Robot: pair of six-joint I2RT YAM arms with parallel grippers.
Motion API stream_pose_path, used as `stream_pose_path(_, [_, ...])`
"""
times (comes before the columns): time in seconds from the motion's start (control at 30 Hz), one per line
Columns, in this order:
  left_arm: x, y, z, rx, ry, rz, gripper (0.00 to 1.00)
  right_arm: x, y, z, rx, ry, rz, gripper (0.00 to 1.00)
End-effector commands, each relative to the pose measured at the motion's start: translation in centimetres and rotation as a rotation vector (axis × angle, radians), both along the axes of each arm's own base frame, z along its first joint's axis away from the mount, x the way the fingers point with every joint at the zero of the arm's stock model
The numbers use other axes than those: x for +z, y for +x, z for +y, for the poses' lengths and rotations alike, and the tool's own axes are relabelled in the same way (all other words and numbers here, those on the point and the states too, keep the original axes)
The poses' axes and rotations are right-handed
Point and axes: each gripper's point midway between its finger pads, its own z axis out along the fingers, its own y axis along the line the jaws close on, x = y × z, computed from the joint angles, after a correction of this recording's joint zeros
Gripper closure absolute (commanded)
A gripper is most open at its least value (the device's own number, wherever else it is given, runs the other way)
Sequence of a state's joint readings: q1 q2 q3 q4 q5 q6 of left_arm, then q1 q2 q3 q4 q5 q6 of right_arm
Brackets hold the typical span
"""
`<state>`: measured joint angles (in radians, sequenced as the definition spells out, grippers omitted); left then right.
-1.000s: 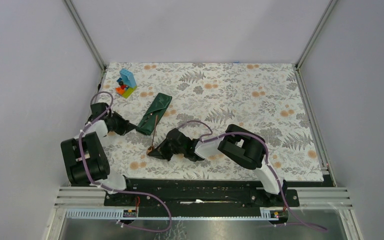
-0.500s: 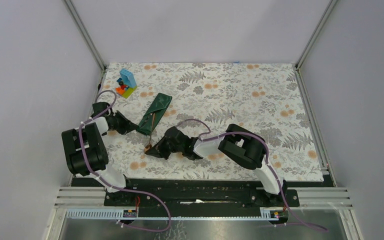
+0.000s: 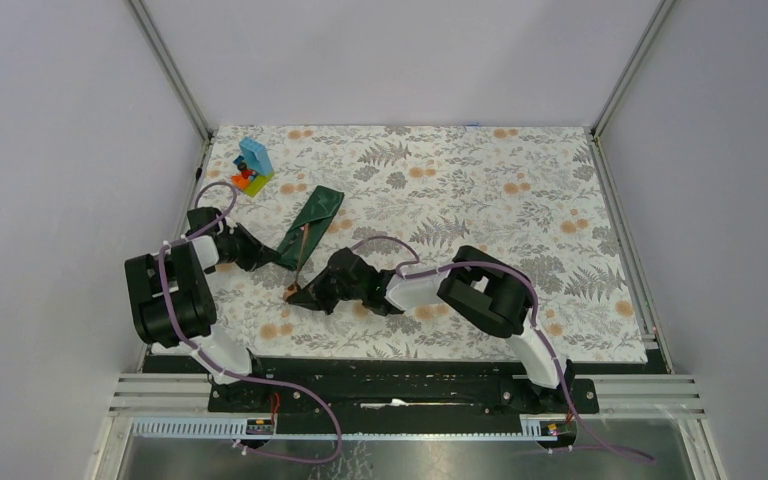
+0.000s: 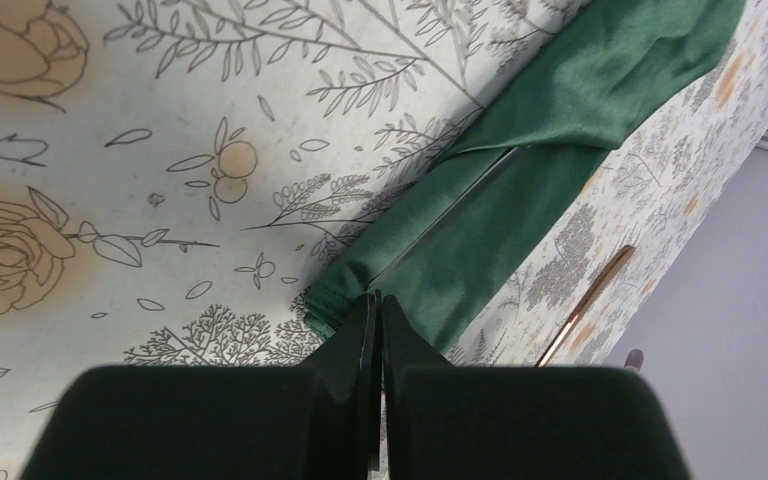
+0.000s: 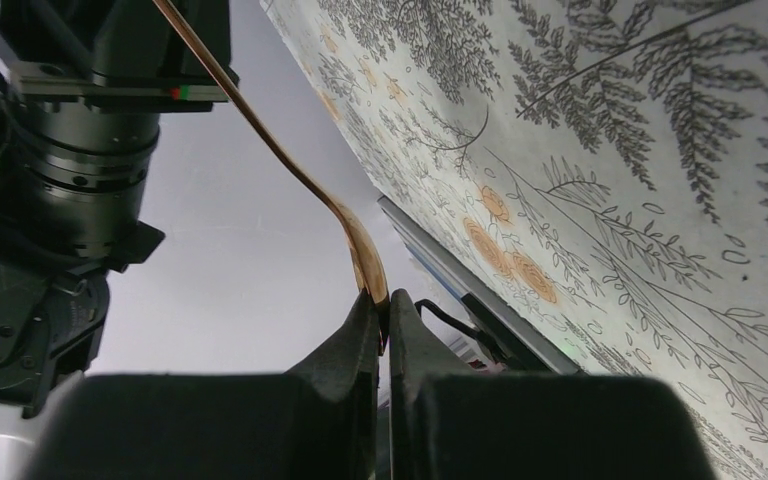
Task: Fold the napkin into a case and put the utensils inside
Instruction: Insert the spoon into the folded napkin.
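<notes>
From above, the case (image 3: 320,208) lies slantwise on the table (image 3: 520,190), with the left fingers (image 3: 260,255) at its near end and the right fingers (image 3: 310,292) just beside. In the left wrist view, the fingers are pressed together, pinching the case's near edge. In the right wrist view, the fingers are clamped on the broad end of a utensil (image 5: 363,250).

far end of utensil (image 5: 363,250) cut off by top edge, case (image 4: 560,110) tip cropped

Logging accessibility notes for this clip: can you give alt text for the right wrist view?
The right gripper is shut on the broad end of a copper-tinted utensil, whose slim handle rises up and left toward a black robot arm. The floral table covering fills the right side, seen tilted.
</notes>
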<state>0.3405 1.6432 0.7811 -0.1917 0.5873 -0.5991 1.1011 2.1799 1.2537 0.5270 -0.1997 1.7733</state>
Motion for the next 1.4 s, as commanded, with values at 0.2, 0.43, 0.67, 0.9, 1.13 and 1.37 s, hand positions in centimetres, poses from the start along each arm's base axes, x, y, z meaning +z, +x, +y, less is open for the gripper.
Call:
stream_pose_path(0.2, [-1.8,-1.0,0.0,-0.012,0.015,0.046,1.00,0.9,1.3,1.2,-0.023,0.069,0.091,1.00])
stream_pose_path(0.43, [-2.9,-1.7,0.6,0.001,0.048,0.100,1.00,0.8,2.5,1.1,-0.043,0.066,0.102,1.00])
stream_pose_path(0.67, [-3.4,-2.1,0.8,0.006,0.063,0.128,1.00,0.1,3.0,0.9,-0.071,0.052,0.166,1.00])
stream_pose_path(0.9, [-3.6,-2.2,0.8,0.007,0.079,0.139,1.00,-0.6,3.4,0.5,-0.072,-0.035,0.201,1.00])
stream_pose_path(1.13, [-3.4,-2.2,0.9,0.011,0.096,0.136,1.00,-1.1,4.1,0.3,-0.067,-0.105,0.191,1.00])
stream_pose_path(1.37, [-3.5,-2.3,0.8,0.011,0.098,0.145,1.00,-1.3,4.7,0.7,-0.054,-0.145,0.172,1.00])
